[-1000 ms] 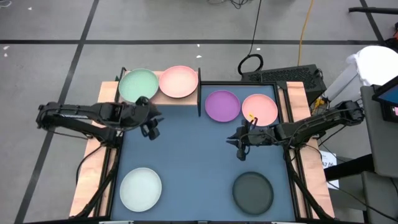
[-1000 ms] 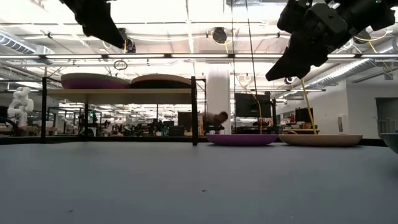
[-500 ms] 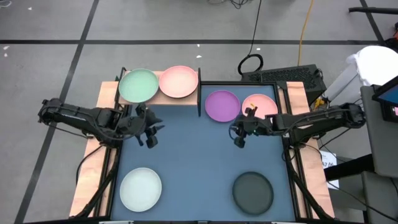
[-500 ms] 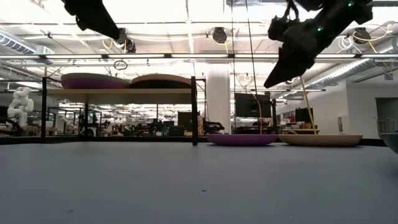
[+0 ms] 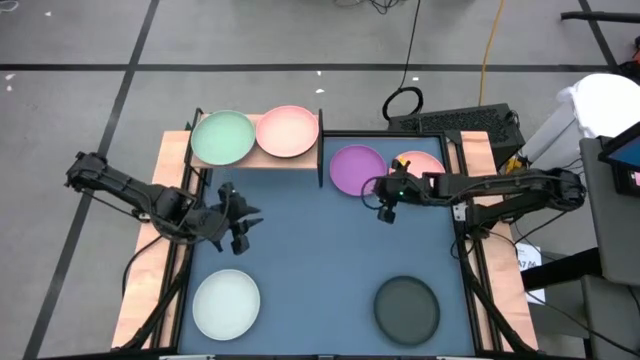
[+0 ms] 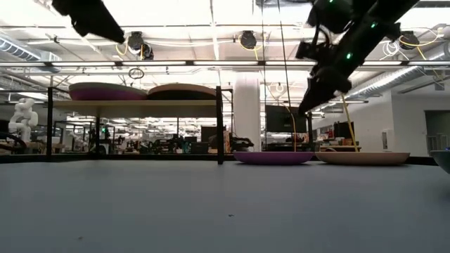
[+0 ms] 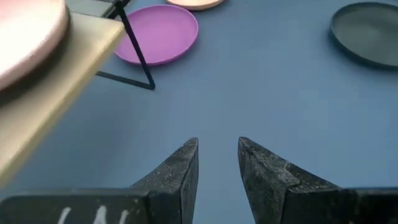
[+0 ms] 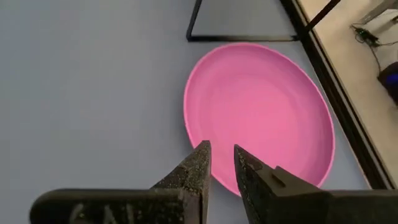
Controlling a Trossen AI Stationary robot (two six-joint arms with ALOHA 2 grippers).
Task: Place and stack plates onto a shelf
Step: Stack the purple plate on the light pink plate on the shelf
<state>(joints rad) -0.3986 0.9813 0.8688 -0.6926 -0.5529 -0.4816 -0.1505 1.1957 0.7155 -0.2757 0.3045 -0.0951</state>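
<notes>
The shelf (image 5: 258,160) stands at the table's far left; it carries a pale green plate (image 5: 222,137) and a pink plate (image 5: 287,130). In the low view a purple plate (image 6: 105,91) and a dark one (image 6: 181,91) show in those stacks. A purple plate (image 5: 355,168) and a pink plate (image 5: 425,163) lie on the table at the far right. A whitish plate (image 5: 226,304) and a black plate (image 5: 406,307) lie near the front. My left gripper (image 5: 238,222) hangs narrowly open and empty over the table's left. My right gripper (image 8: 222,158) hangs narrowly open above the purple plate's near rim (image 8: 249,118), touching nothing.
Wooden side rails (image 5: 150,270) run along both table sides. The shelf's black frame leg (image 5: 320,165) stands just left of the purple plate. The blue-grey tabletop's middle (image 5: 320,250) is bare.
My left gripper has drawn back from the shelf toward the table's near edge. My right gripper has gone toward the far edge, up to the purple plate's near rim. No plate has moved.
</notes>
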